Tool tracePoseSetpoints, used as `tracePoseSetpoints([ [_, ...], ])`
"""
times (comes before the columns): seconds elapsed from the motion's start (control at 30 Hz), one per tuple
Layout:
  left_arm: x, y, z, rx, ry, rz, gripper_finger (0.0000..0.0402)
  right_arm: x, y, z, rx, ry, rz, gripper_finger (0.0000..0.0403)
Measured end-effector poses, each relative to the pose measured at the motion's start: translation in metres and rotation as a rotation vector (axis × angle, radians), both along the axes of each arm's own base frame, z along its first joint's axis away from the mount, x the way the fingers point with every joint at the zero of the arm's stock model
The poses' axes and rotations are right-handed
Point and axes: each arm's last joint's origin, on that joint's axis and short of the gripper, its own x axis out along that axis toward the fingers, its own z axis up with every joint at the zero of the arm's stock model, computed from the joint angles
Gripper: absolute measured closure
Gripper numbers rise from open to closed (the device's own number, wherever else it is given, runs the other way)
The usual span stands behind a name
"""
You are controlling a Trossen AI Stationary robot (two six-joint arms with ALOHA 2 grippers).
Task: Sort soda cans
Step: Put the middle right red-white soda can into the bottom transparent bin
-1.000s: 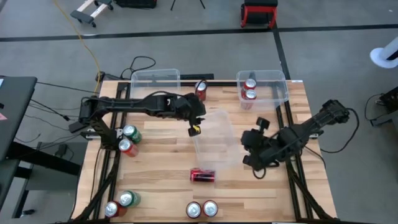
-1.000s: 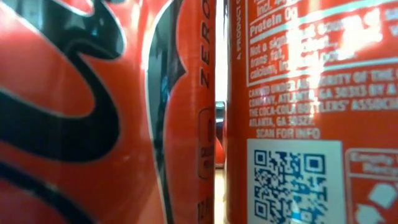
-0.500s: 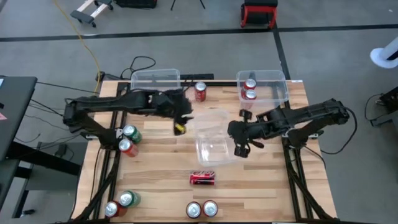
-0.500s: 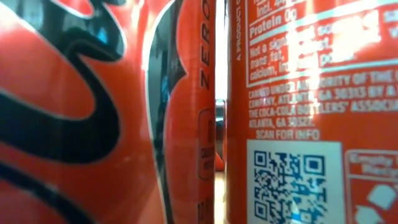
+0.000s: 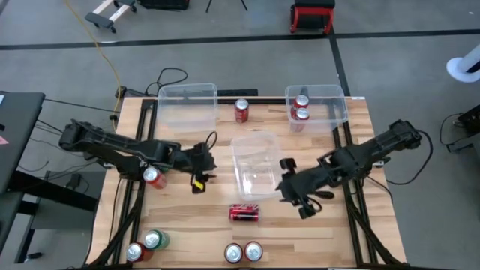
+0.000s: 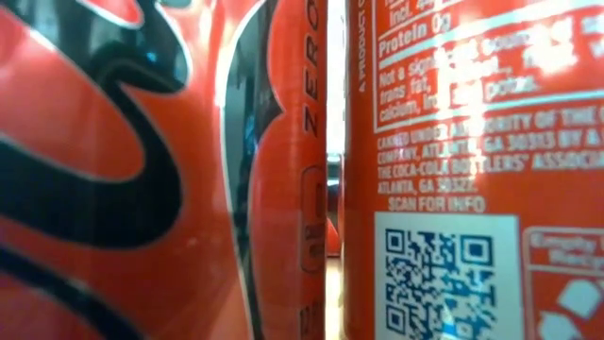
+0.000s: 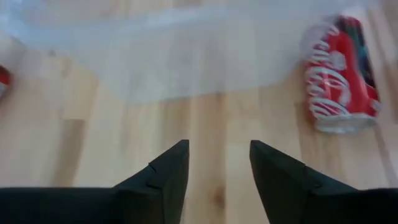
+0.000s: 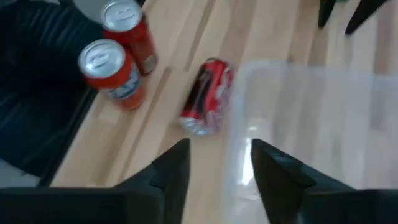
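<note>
L gripper point(image 7: 214, 165): matte black wedge fingers apart, nothing between them, low over bare planks near the worktop's left-centre. R gripper point(image 8: 214, 165): same dark angular fingers, also apart and empty, hovering right of centre beside the middle bin point(image 5: 255, 161), a clear thin-walled plastic rectangle w/ rounded corners. Fallen can point(image 5: 244, 213), glossy red w/ white script, lies on its side just in front of that bin, toward the near edge. Two upright red cans point(image 5: 244, 252) w/ silver tops stand touching at the near edge, centre; the low view is filled by their shiny printed sides. Near-left corner: a green can point(image 5: 153, 240) and a red one point(image 5: 135, 252) side by side. One red can point(image 5: 153, 177) by the left edge under the L arm. Lone red can point(image 5: 241, 110) at the far edge, between two more clear bins; the far-right bin point(image 5: 330, 101) holds two red cans. Worktop point(image 5: 187, 217) is pale wood strips w/ visible grain, on a black frame. Around it: grey floor w/ dark tape lines, a yellow cable, a red stool.
</note>
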Motion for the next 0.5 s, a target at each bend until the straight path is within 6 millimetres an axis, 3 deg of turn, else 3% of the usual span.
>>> tracePoseSetpoints([
  [0.2,-0.001,-0.018,-0.025,-0.058,-0.132,-0.108,0.0186,-0.007,0.006,-0.008,-0.063,0.054,-0.137,0.0143],
  [0.33,0.007,-0.027,-0.038,-0.066,-0.241,-0.147,0.0149,-0.007,0.006,-0.008,-0.073,0.05,-0.147,0.0135],
  [0.5,0.021,-0.032,-0.058,-0.077,-0.235,-0.152,0.0107,-0.003,0.0,-0.008,-0.073,0.04,-0.179,0.0135],
])
